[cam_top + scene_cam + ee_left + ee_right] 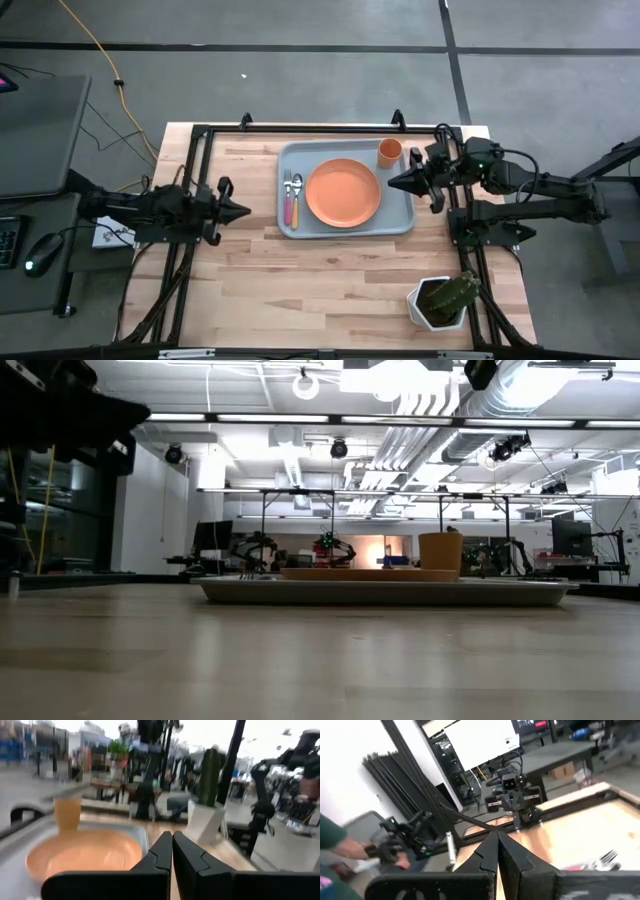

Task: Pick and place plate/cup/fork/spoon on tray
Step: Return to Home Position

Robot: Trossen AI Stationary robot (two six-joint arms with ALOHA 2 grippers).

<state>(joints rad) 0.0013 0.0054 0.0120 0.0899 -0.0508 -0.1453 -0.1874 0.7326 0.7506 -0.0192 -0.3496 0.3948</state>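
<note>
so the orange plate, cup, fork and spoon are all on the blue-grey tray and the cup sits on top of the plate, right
Not quite. The small orange cup stands on the pale blue-grey tray beside the round orange plate, at a corner, not on it; the high view shows this. The rest is right.

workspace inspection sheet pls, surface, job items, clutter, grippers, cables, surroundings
Surface: light wooden table, bare boards in front of the tray.
Tray: tray sits at the far middle of the table.
Plate: plate lies in the tray's middle.
Cup: cup stands upright in the tray's far right corner.
Fork and spoon: fork and spoon lie side by side in the tray, left of the plate.
Clutter: potted plant at the table's near right corner.
Grippers: left gripper shut, off the tray's left edge; right gripper shut, at the tray's right edge; both empty.
Cables: yellow cable on the floor, far left.
Surroundings: computer mouse on a side desk.
</note>
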